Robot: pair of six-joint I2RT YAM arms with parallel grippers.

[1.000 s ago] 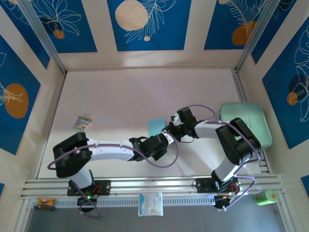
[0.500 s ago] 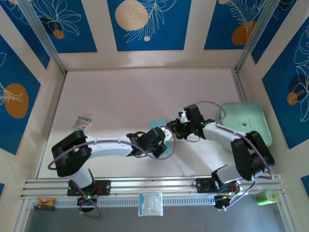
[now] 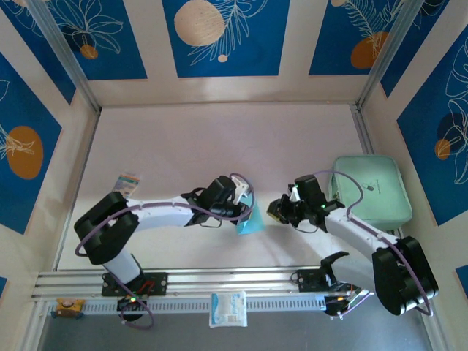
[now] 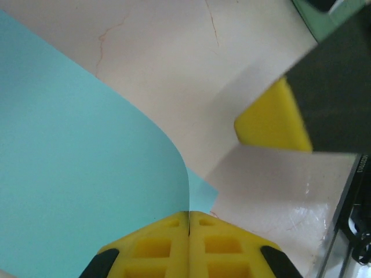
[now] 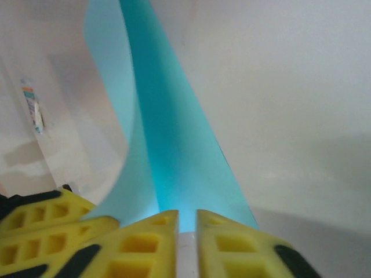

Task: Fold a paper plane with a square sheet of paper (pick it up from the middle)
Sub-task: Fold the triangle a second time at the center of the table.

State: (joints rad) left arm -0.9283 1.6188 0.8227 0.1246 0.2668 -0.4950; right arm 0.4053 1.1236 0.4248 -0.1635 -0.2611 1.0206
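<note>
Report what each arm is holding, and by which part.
The left gripper has its jaws shut on the square sheet of paper, pinching it by an edge. The right gripper sits just off the sheet and seems to hold nothing.

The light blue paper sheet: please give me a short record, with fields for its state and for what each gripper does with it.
object: square sheet of paper
shape: curved, one side lifted, not flat
left gripper: shut on the sheet's edge
right gripper: jaws almost together, just beside the sheet; contact unclear
</note>
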